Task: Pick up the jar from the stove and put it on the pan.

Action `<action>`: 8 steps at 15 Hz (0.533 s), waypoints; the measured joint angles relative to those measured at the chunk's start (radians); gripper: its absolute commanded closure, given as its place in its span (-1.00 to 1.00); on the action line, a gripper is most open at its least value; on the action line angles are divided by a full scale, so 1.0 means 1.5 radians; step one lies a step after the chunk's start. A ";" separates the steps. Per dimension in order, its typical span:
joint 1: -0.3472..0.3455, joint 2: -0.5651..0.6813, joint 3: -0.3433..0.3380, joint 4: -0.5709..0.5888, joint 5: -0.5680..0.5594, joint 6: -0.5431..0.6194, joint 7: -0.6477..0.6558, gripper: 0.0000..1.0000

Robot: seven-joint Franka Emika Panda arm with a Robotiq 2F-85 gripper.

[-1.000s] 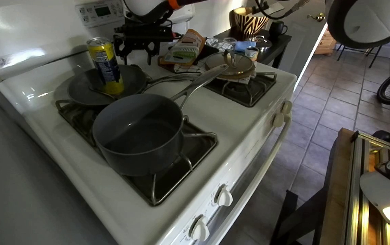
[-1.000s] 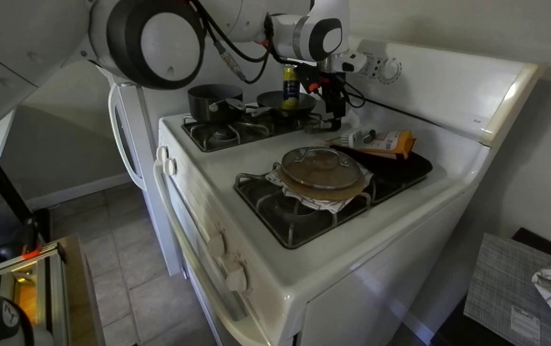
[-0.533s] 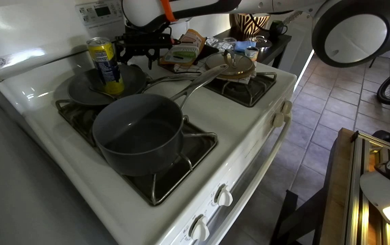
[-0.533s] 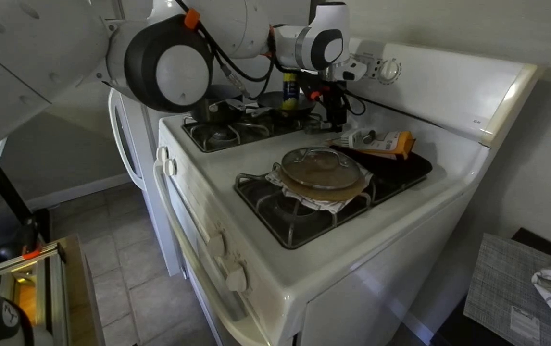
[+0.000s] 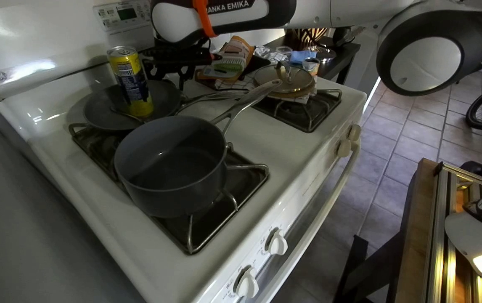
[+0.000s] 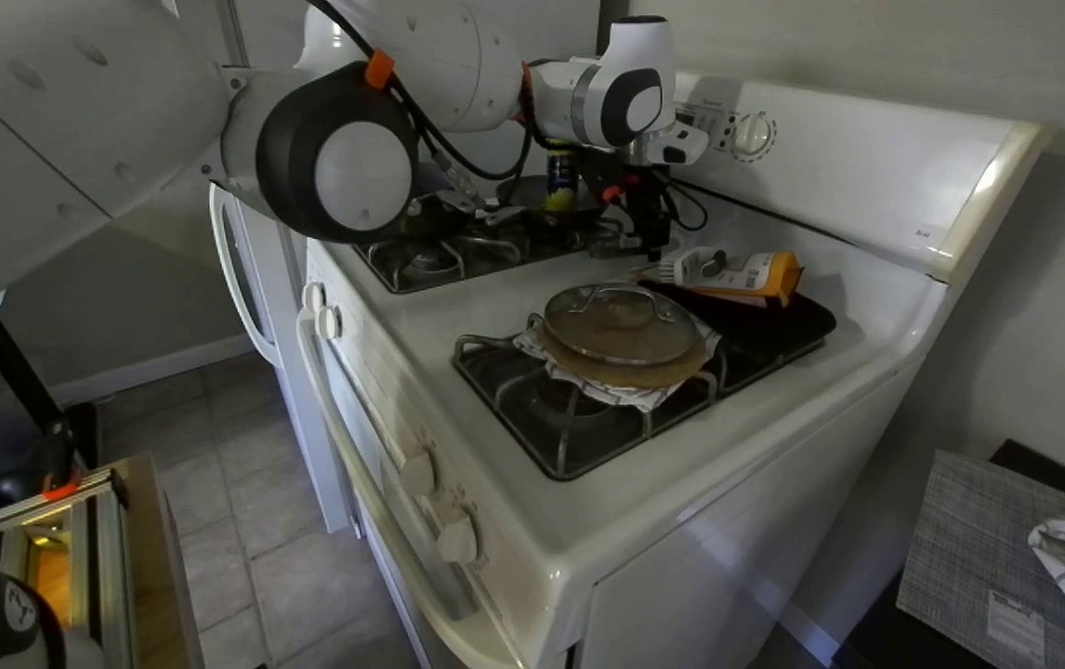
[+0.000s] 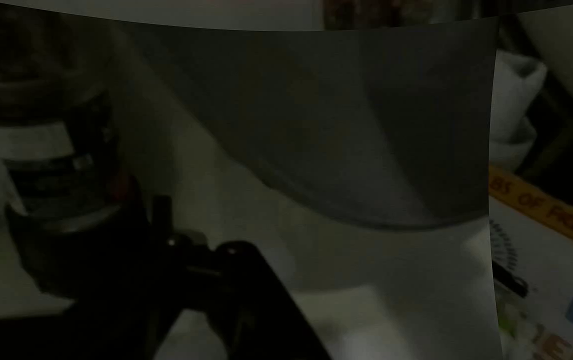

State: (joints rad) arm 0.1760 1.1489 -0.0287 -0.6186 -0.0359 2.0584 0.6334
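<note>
Claw (image 5: 170, 80) sits slightly lower than a second ago; the big round joint (image 5: 426, 63) of the arm (image 5: 316, 12) has dropped more plainly, in both exterior views. Wrist view, dark: fingers (image 7: 161, 215) stand apart, gripping nothing as far as visible. Between them as framed: a jar (image 7: 46, 165) with a white-over-black label, seemingly on the pale top of the stove (image 5: 279, 147).

Next outward: frying pan (image 5: 102, 107) at the stove's rear, yellow-and-blue can (image 5: 131, 82) upright in it, unmoved.

Progress (judged): approach only, claw lining up on the labelled jar. Remaining: close, lift, carry to the pan, set down, let go. Caveat: should the task sentence mean the can, that one is on the pan and the placing looks done.

Writing: jar label too dark to read; can lettering too small. Arm link: "ANKA EMIKA", start covered by an orange strap (image 5: 205, 19). Orange-and-white bag (image 7: 556, 280): roughly "BS OF FRESH", cut off. Back panel (image 5: 64, 42): round badge (image 5: 1, 76), probably GE.
</note>
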 measured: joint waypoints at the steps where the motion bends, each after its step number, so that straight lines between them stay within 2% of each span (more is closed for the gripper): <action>1: 0.000 0.002 -0.001 0.004 0.000 0.000 -0.001 0.48; 2: 0.000 0.003 -0.002 0.007 -0.001 0.000 -0.003 0.57; 8: 0.003 0.005 -0.003 0.022 -0.003 -0.019 -0.005 0.57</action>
State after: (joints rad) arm 0.1802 1.1561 -0.0330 -0.5851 -0.0409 2.0300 0.6262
